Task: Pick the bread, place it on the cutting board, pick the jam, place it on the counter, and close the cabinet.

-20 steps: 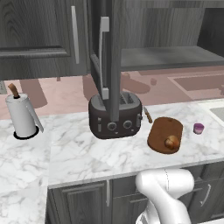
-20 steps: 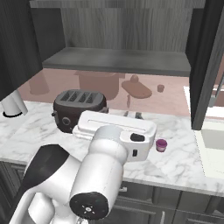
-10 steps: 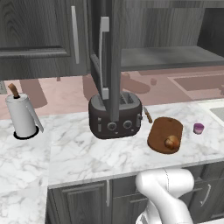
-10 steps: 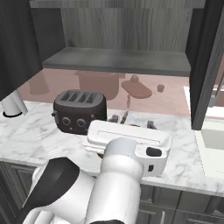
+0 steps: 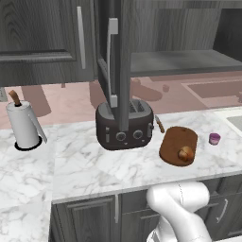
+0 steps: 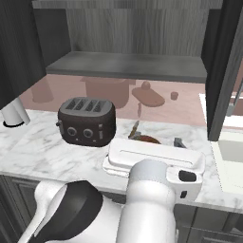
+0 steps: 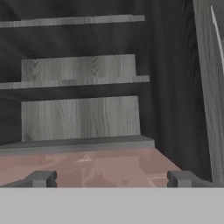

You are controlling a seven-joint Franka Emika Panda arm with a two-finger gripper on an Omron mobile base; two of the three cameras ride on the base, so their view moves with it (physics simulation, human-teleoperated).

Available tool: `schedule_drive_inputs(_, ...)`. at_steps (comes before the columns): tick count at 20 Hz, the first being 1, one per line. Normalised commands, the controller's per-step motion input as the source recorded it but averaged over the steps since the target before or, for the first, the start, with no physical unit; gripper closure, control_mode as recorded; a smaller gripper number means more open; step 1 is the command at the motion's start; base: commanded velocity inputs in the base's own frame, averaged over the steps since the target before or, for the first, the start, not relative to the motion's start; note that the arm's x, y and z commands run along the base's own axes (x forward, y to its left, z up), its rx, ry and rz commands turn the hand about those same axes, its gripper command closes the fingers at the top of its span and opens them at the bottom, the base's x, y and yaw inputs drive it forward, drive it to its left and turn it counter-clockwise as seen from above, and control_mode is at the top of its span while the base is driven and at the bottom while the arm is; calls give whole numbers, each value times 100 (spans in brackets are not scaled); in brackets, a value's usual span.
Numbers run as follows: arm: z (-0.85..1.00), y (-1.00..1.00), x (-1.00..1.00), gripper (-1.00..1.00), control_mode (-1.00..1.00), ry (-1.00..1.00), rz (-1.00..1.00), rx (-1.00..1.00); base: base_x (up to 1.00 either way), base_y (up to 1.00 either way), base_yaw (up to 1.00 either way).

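The bread (image 5: 185, 153) lies on the near end of the cutting board (image 5: 176, 142), right of the toaster. On the counter (image 5: 94, 165), right of the board, stands the jam (image 5: 214, 138). The cabinet (image 5: 179, 61) above is open, its door (image 5: 113, 61) swung out edge-on over the toaster. In the right base view a strip of the cutting board (image 6: 144, 139) peeks over my arm, and the other open door (image 6: 223, 71) hangs at the right. My gripper (image 7: 111, 180) is open and holds nothing; it faces the cabinet shelves (image 7: 78, 81), with a door (image 7: 210, 87) at the right.
A dark toaster (image 5: 125, 125) sits mid-counter, also seen as the toaster (image 6: 88, 121) left of my arm. A paper towel roll (image 5: 23, 125) stands at the far left. A sink edge (image 6: 228, 152) lies at the right.
My arm has swung to the right in front of the right base camera, and it now covers the jam there. Bread, board and jam have not moved.
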Motion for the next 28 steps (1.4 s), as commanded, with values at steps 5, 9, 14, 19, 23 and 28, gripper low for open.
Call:
schedule_drive_inputs(5, 0, -25, -9, -100, -100, 0, 1, 0, 0, 0, 0)
schedule_drive_inputs(9, 0, -24, -9, -100, -100, 0, 2, 0, 0, 0, 0)
schedule_drive_inputs(14, 0, -23, -4, -100, -100, 0, 2, 0, 0, 0, 0)
schedule_drive_inputs(19, 0, -24, -5, -100, -100, -1, 2, 0, 0, 0, 0)
schedule_drive_inputs(23, 0, -21, -2, -100, -100, -2, 1, 0, 0, 0, 0)
schedule_drive_inputs(28, 0, -19, 0, -100, -100, -4, 1, 0, 0, 0, 0)
